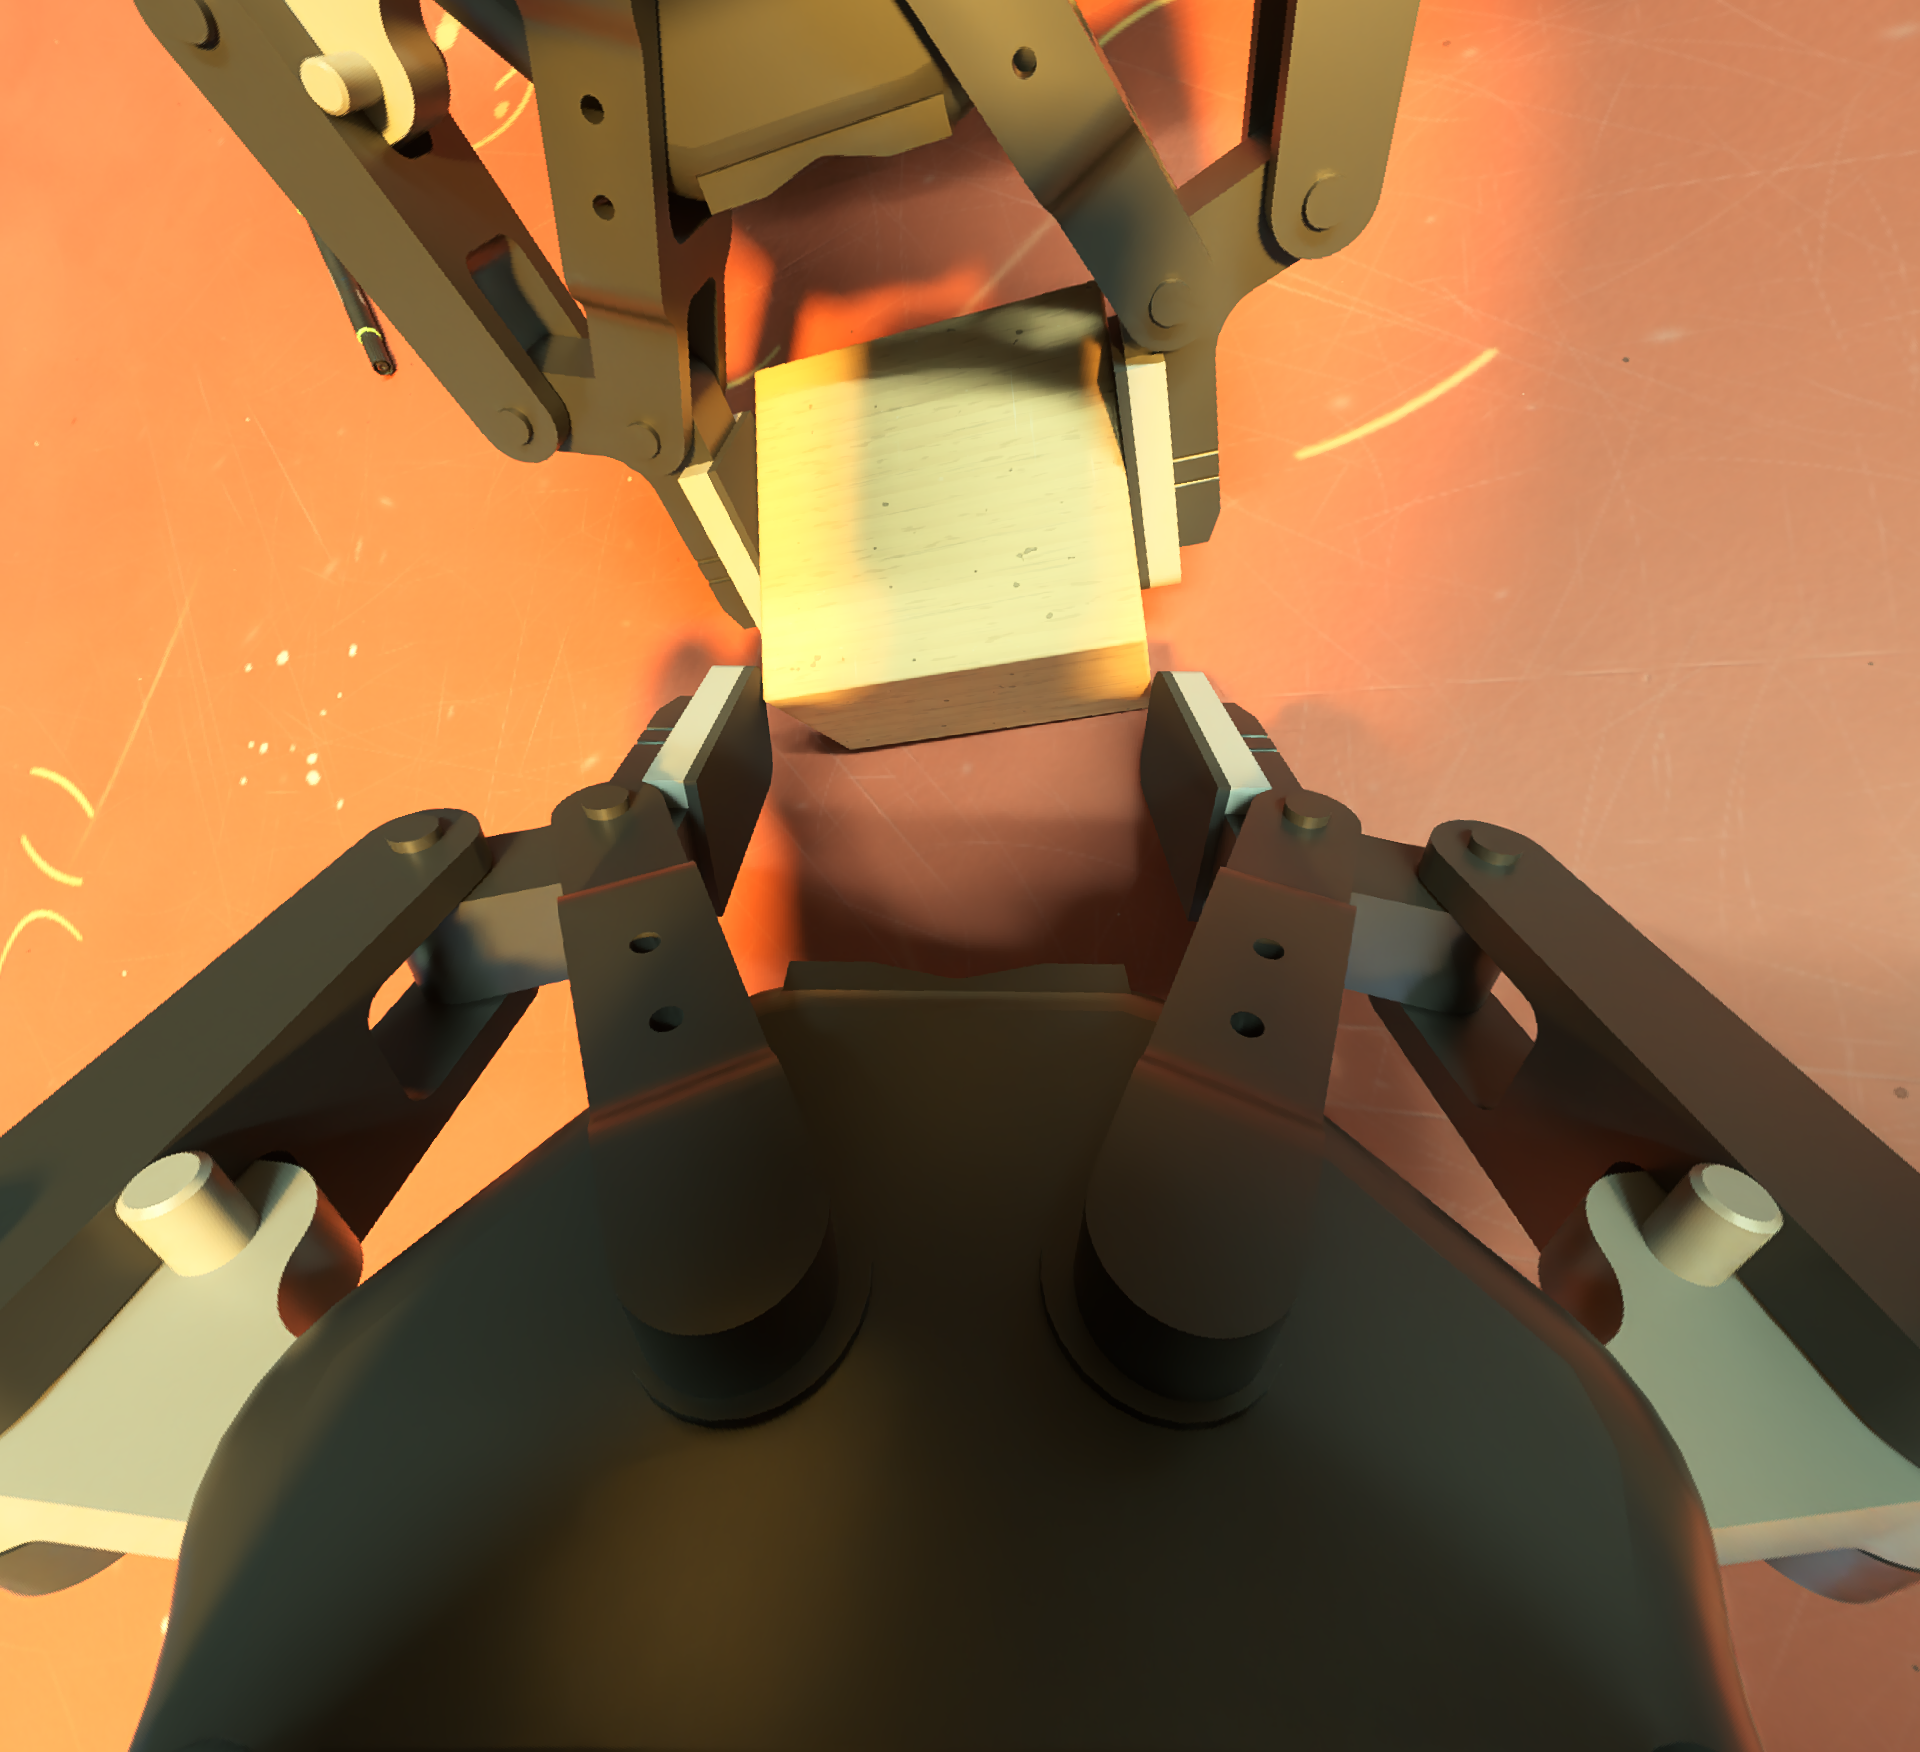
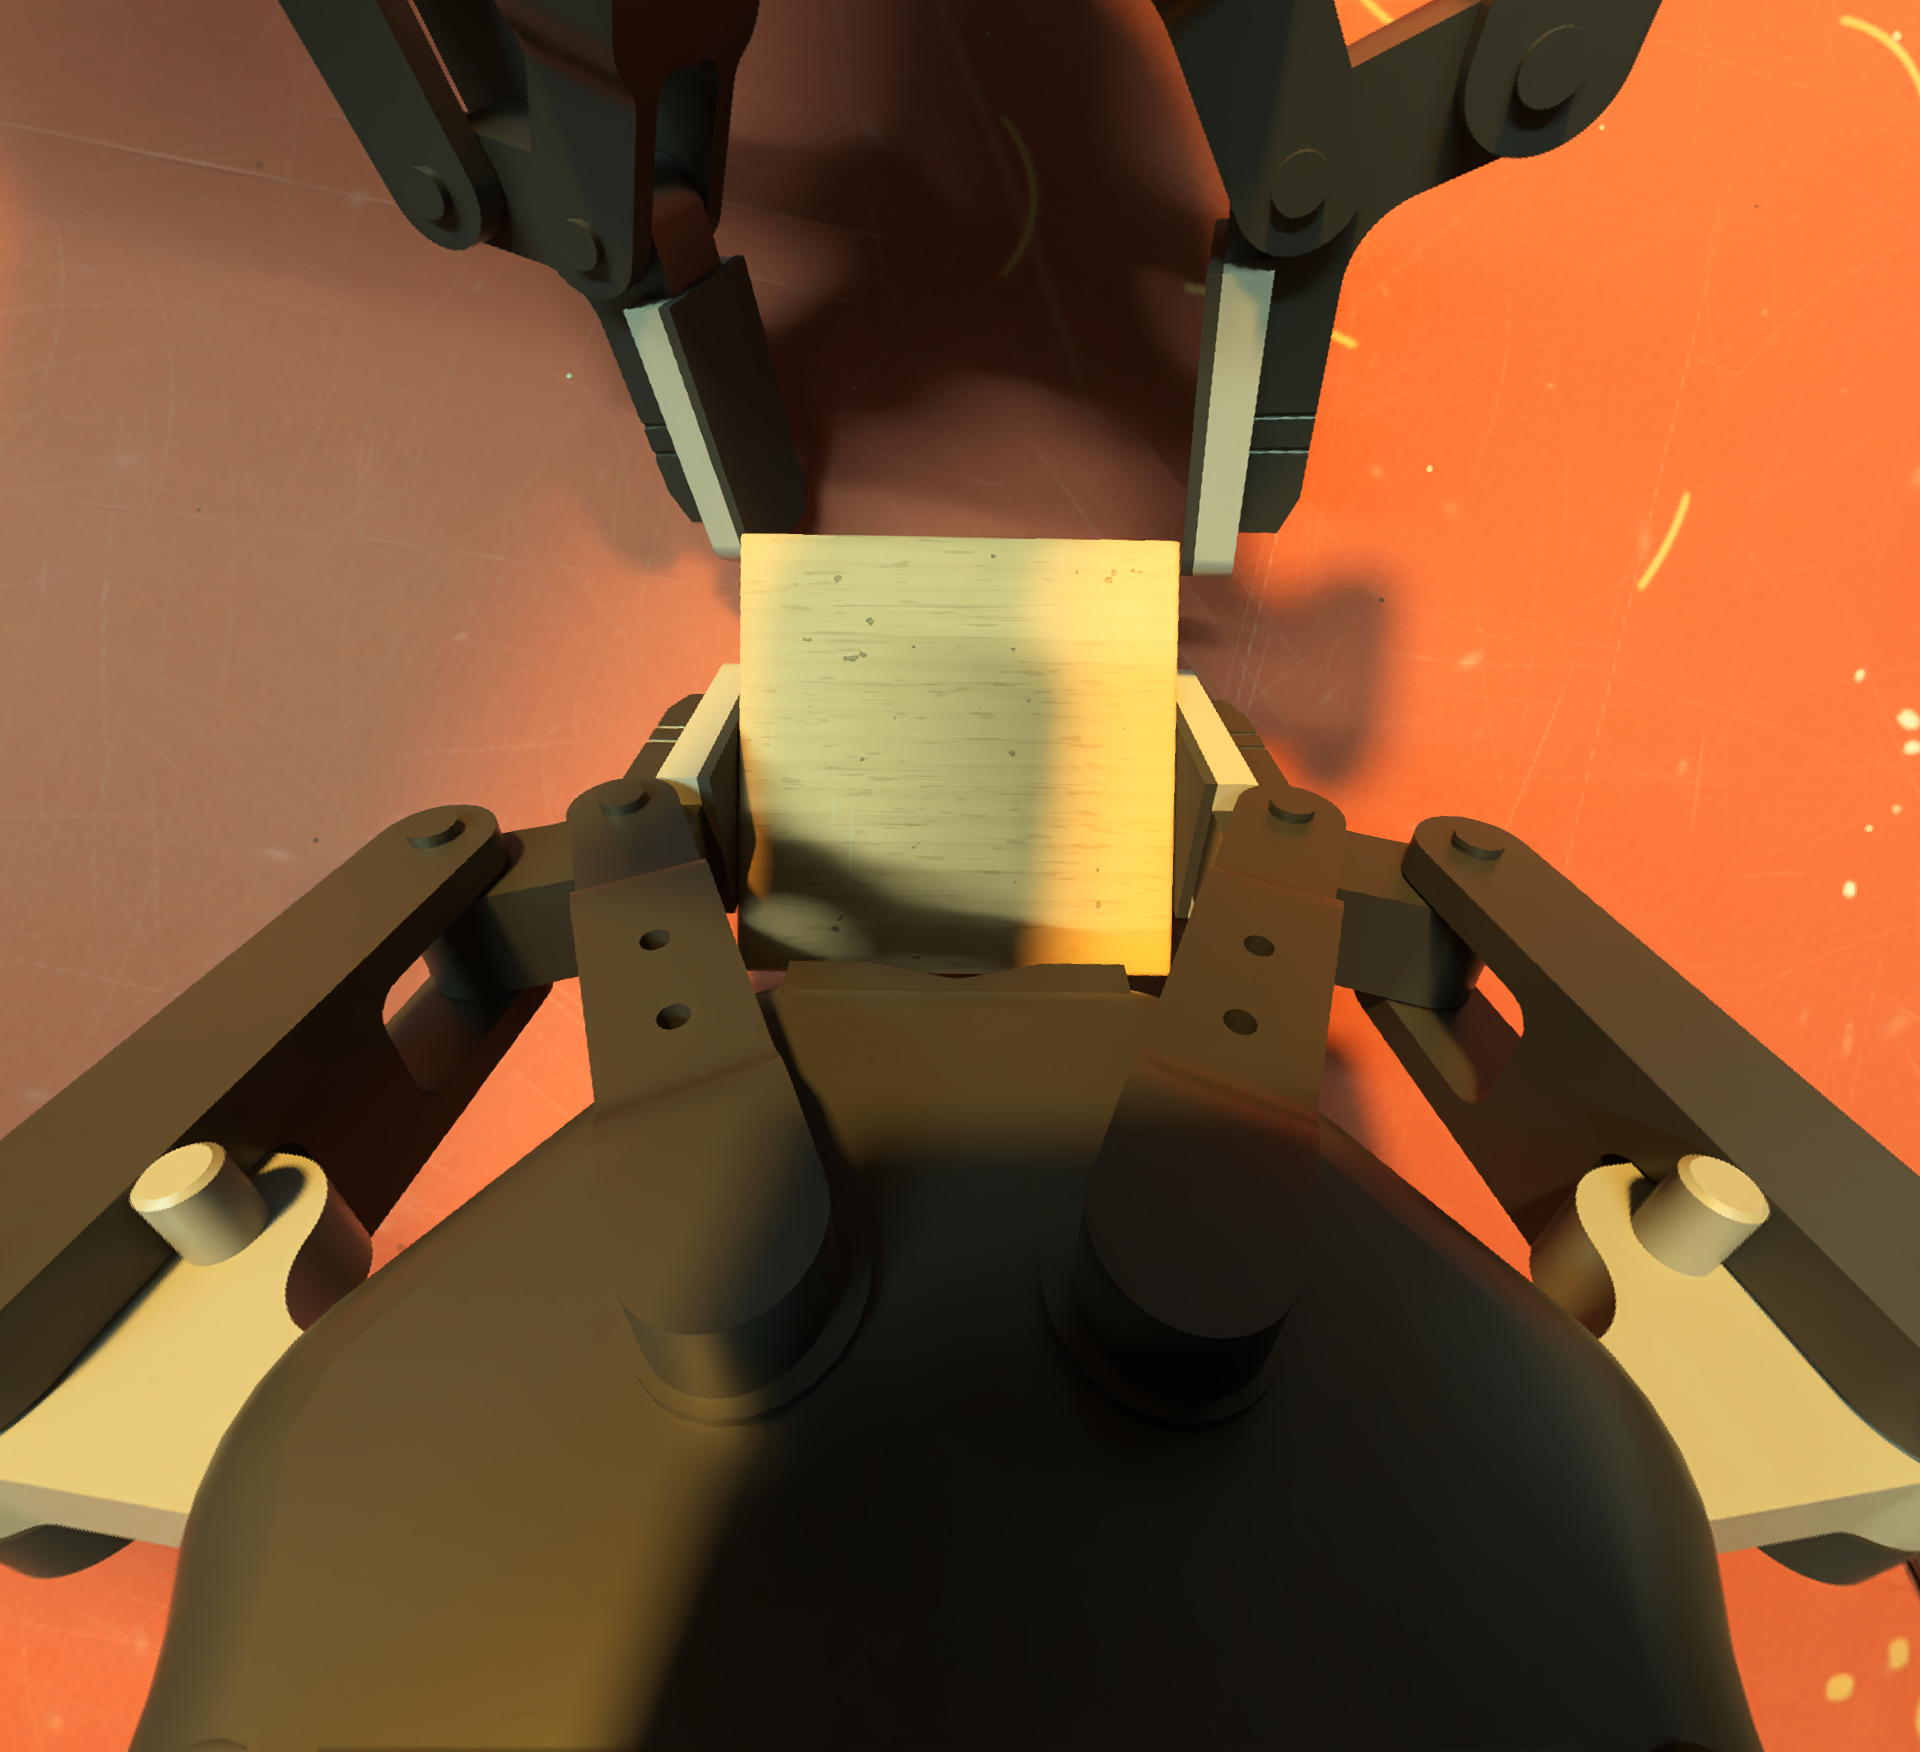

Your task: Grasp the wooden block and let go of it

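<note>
The wooden block is a pale cube with fine grain. My right gripper is shut on it, one pad pressed on each side face. In the left wrist view the block sits between the right gripper's pads, slightly tilted. My left gripper is open and faces the block; its fingertips stand just short of the near edge, one at each corner, not touching. It also shows at the top of the right wrist view, open. I cannot tell whether the block rests on the table.
An orange, scratched tabletop lies under both grippers and also shows in the right wrist view. The two grippers face each other closely, fingertips nearly meeting around the block. A thin dark cable end hangs by the right gripper.
</note>
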Robot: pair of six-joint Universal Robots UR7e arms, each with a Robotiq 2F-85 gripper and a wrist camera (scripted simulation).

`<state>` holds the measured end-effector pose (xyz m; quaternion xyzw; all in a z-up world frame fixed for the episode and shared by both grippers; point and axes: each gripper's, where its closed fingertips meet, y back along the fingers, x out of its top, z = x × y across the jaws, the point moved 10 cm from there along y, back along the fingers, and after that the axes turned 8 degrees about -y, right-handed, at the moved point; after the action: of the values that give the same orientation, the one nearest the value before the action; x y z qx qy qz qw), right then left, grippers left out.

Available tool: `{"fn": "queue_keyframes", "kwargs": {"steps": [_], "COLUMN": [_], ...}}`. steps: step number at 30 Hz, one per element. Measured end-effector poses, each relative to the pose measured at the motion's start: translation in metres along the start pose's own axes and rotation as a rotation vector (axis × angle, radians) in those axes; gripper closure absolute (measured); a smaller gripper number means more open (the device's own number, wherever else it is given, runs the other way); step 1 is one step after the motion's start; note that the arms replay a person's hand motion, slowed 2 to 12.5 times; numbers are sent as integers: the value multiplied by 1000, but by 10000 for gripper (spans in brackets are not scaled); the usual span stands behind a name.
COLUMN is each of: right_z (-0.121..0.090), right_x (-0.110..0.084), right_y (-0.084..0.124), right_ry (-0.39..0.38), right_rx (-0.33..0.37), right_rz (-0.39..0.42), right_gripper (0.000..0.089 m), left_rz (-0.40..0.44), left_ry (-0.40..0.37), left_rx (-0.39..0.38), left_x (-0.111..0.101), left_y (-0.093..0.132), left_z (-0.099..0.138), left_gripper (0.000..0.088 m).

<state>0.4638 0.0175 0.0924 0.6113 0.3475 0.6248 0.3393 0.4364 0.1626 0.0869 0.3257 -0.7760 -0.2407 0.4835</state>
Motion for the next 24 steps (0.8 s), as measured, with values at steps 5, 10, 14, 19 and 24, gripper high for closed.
{"fn": "queue_keyframes", "kwargs": {"steps": [5, 10, 14, 19, 24], "right_z": [0, -1, -4, -4, -3], "right_x": [0, -1, -1, -1, -2], "right_y": [0, 0, -1, -1, -1], "right_ry": [2, 0, -7, -17, -20], "right_rx": [1, 0, 10, 10, 11], "right_rz": [2, 6, 1, 5, 8], "right_gripper": [285, 276, 265, 258, 235], "left_rz": [7, 9, 12, 8, 11], "left_ry": [-5, -9, -15, -13, -10], "left_rx": [11, 28, 12, 9, 9], "left_x": [-1, 0, 1, 1, 2], "left_y": [0, 1, 1, 1, 1], "left_z": [1, 3, 4, 5, 5], "left_gripper": [246, 280, 278, 274, 268]}}
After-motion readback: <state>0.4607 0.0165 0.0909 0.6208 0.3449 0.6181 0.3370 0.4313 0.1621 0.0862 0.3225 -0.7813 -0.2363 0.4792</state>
